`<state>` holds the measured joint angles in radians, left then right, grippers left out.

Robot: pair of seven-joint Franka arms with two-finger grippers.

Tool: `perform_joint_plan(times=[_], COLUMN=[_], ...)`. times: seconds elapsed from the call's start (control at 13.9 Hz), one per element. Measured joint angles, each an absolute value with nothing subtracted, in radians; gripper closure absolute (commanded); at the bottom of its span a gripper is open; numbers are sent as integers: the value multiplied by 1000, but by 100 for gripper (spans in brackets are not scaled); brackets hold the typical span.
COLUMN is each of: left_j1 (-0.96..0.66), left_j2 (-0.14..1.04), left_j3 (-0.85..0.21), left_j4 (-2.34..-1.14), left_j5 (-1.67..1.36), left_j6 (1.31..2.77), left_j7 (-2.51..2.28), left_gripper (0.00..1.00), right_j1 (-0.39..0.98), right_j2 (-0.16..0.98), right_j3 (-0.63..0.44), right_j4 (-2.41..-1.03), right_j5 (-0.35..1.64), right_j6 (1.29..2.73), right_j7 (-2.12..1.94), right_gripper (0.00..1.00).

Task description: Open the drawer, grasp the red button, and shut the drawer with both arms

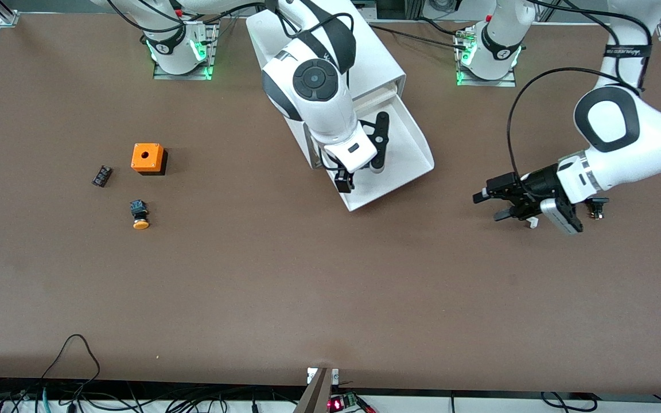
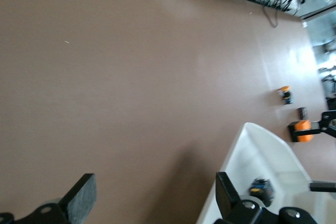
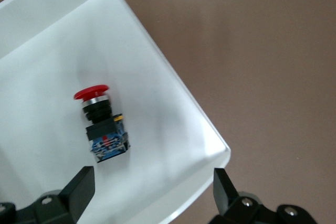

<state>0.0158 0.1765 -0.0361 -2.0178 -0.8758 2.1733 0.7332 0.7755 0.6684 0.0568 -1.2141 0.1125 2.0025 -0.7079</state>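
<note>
The white drawer [image 1: 411,143] stands pulled out of the cabinet [image 1: 376,63] toward the front camera. The red-capped button [image 3: 100,124] lies on its side in the drawer [image 3: 47,56]. My right gripper [image 1: 363,158] hangs open over the drawer, just above the button, with nothing between its fingers [image 3: 81,187]. In the front view the gripper hides most of the button. My left gripper [image 1: 488,205] is open and empty, high over the bare table beside the drawer, toward the left arm's end. The left wrist view shows the drawer [image 2: 262,156] with the button [image 2: 261,188] in it.
An orange box with a hole [image 1: 148,158], a yellow-capped button [image 1: 140,215] and a small black part [image 1: 101,175] lie toward the right arm's end. A small dark part [image 1: 596,206] lies under the left arm's wrist.
</note>
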Motion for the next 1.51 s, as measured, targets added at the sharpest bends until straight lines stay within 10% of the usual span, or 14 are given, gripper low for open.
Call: perform_joint_plan(times=[1.15, 1.51], left_j1=[23, 10], left_j2=[71, 65], left_j3=[76, 61], left_j4=[-1684, -1621], left_j5=[-143, -66], left_j6=[1767, 1676], left_j7=[163, -39], left_gripper=[0, 0], right_j1=[863, 879], right_j2=[762, 767], right_j3=[32, 19], right_j4=[-1214, -1211], right_j5=[111, 111], right_j6=[1972, 1976], right_j7=[-844, -844], right_gripper=[0, 38])
